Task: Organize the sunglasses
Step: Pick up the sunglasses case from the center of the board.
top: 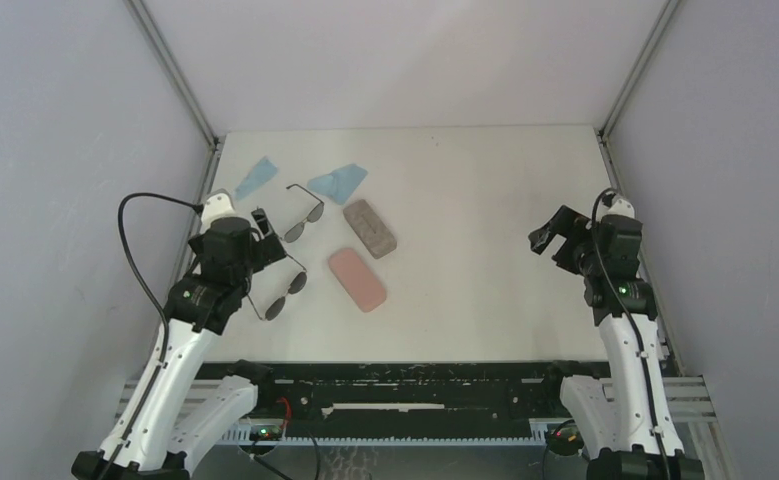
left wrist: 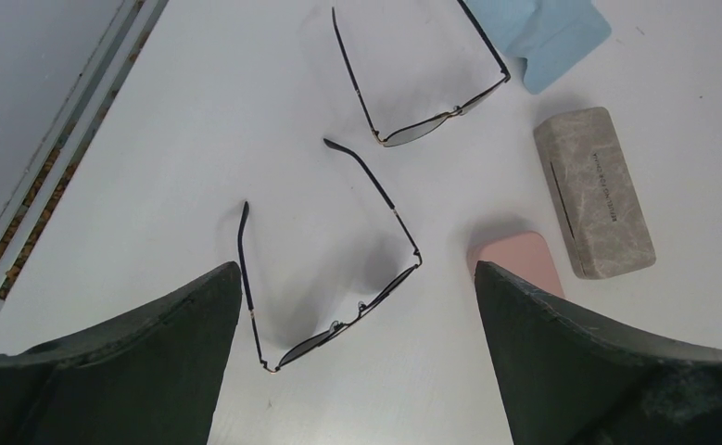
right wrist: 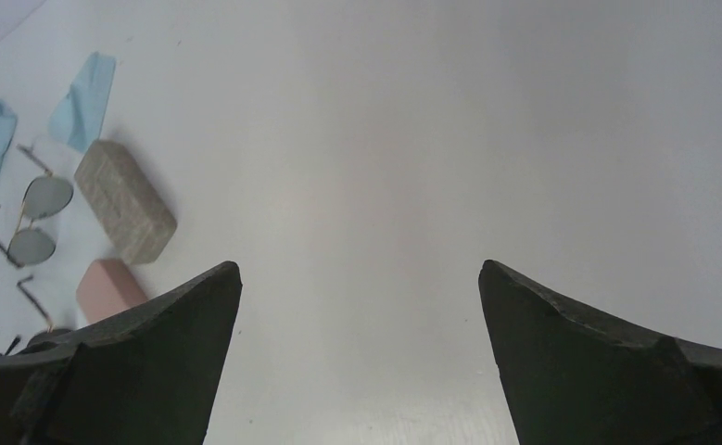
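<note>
Both hands are open and empty. The left hand [left wrist: 357, 269] hovers over the near pair [left wrist: 338, 322] at the table's [left wrist: 199, 139] left, temples unfolded. The far pair [left wrist: 422, 128] lies just beyond, beside the grey case [left wrist: 593, 190]. The right hand [right wrist: 360, 269] waits well off to the right. The wire frame stands upright, so closing fingers may tip it over, bend a temple or smear a lens. A wide descent could also nudge the pink case [left wrist: 514, 264].
</note>
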Robot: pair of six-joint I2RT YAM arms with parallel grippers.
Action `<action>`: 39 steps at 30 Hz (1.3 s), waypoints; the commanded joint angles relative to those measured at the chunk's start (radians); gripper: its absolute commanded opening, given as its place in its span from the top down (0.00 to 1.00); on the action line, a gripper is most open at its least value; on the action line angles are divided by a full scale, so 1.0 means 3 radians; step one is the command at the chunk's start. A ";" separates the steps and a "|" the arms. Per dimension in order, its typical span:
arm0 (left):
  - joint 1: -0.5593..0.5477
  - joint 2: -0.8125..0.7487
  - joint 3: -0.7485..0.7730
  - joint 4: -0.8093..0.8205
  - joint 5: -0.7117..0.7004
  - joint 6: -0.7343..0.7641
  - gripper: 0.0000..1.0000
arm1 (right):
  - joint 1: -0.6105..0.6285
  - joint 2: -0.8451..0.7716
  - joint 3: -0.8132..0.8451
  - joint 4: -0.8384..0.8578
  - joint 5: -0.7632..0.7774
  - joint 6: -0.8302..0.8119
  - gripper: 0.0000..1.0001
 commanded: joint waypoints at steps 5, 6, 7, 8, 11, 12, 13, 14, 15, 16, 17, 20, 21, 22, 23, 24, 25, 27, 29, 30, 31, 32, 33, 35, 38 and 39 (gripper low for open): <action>0.0088 -0.0075 0.0390 0.0097 0.0230 0.0081 0.00 | 0.0463 0.0499 0.0227 0.0219 -0.0437 -0.0303 0.00; 0.0090 -0.0064 0.0487 0.0048 0.0234 0.0067 0.00 | 0.0696 0.0600 0.0293 0.0202 -0.0277 -0.0328 0.00; 0.0093 -0.0046 0.0597 0.0002 0.0234 0.0056 0.00 | 0.0908 0.0695 0.0358 0.0201 -0.0130 -0.0345 0.00; 0.0095 -0.0033 0.0715 -0.0035 0.0223 0.0044 0.00 | 0.1136 0.0797 0.0420 0.0215 -0.0025 -0.0365 0.00; 0.0097 0.0001 0.1171 -0.0132 0.0218 0.0010 0.00 | 0.1744 0.1087 0.0585 0.0355 0.0200 -0.0397 0.00; 0.0098 0.0009 0.1315 -0.0154 0.0222 -0.0008 0.00 | 0.1920 0.1199 0.0647 0.0398 0.0266 -0.0407 0.00; 0.0098 0.0019 0.1443 -0.0178 0.0230 -0.0024 0.00 | 0.2122 0.1360 0.0718 0.0439 0.0332 -0.0439 0.00; 0.0100 0.0019 0.1552 -0.0179 0.0229 -0.0035 0.00 | 0.2284 0.1488 0.0788 0.0497 0.0385 -0.0455 0.00; 0.0104 0.0024 0.1660 -0.0180 0.0222 -0.0056 0.00 | 0.2424 0.1605 0.0860 0.0525 0.0430 -0.0471 0.00; 0.0105 0.0017 0.1749 -0.0178 0.0208 -0.0074 0.00 | 0.2553 0.1738 0.0928 0.0562 0.0466 -0.0494 0.00; 0.0105 0.0019 0.1834 -0.0169 0.0197 -0.0096 0.00 | 0.2685 0.1869 0.1002 0.0594 0.0502 -0.0514 0.00; 0.0102 0.0018 0.2073 -0.0162 0.0156 -0.0158 0.00 | 0.3004 0.2251 0.1298 0.0627 0.0620 -0.0603 0.00; 0.0102 0.0018 0.2145 -0.0162 0.0146 -0.0167 0.00 | 0.3082 0.2374 0.1381 0.0624 0.0655 -0.0618 0.00; 0.0103 0.0018 0.2210 -0.0147 0.0136 -0.0169 0.00 | 0.3149 0.2472 0.1458 0.0632 0.0674 -0.0619 0.00; 0.0102 0.0004 0.2254 -0.0129 0.0118 -0.0172 0.00 | 0.3195 0.2571 0.1515 0.0659 0.0665 -0.0600 0.00; 0.0102 -0.0006 0.2297 -0.0108 0.0097 -0.0172 0.00 | 0.3226 0.2661 0.1559 0.0694 0.0620 -0.0576 0.00; 0.0104 -0.0016 0.2327 -0.0091 0.0078 -0.0170 0.00 | 0.3246 0.2743 0.1593 0.0729 0.0553 -0.0551 0.00; 0.0106 -0.0031 0.2388 -0.0080 0.0019 -0.0152 0.00 | 0.3284 0.2916 0.1723 0.0747 0.0479 -0.0530 0.01; 0.0106 -0.0036 0.2456 -0.0098 -0.0008 -0.0128 0.00 | 0.3336 0.3058 0.1825 0.0752 0.0452 -0.0530 0.01; 0.0103 -0.0045 0.2484 -0.0108 -0.0032 -0.0113 0.01 | 0.3363 0.3120 0.1876 0.0760 0.0437 -0.0538 0.01; 0.0104 -0.0067 0.2472 -0.0100 -0.0081 -0.0102 0.00 | 0.3391 0.3215 0.1923 0.0760 0.0417 -0.0541 0.01; 0.0103 -0.0089 0.2459 -0.0076 -0.0143 -0.0098 0.00 | 0.3404 0.3291 0.1987 0.0749 0.0396 -0.0543 0.01; 0.0102 -0.0104 0.2446 -0.0070 -0.0191 -0.0096 0.00 | 0.3407 0.3368 0.2049 0.0731 0.0364 -0.0530 0.01; 0.0103 -0.0128 0.2440 -0.0077 -0.0251 -0.0087 0.00 | 0.3408 0.3517 0.2176 0.0697 0.0270 -0.0516 0.01; 0.0103 -0.0162 0.2413 -0.0072 -0.0339 -0.0062 0.00 | 0.3421 0.3718 0.2337 0.0662 0.0227 -0.0519 0.01; 0.0102 -0.0166 0.2409 -0.0070 -0.0363 -0.0060 0.00 | 0.3423 0.3786 0.2373 0.0658 0.0223 -0.0523 0.02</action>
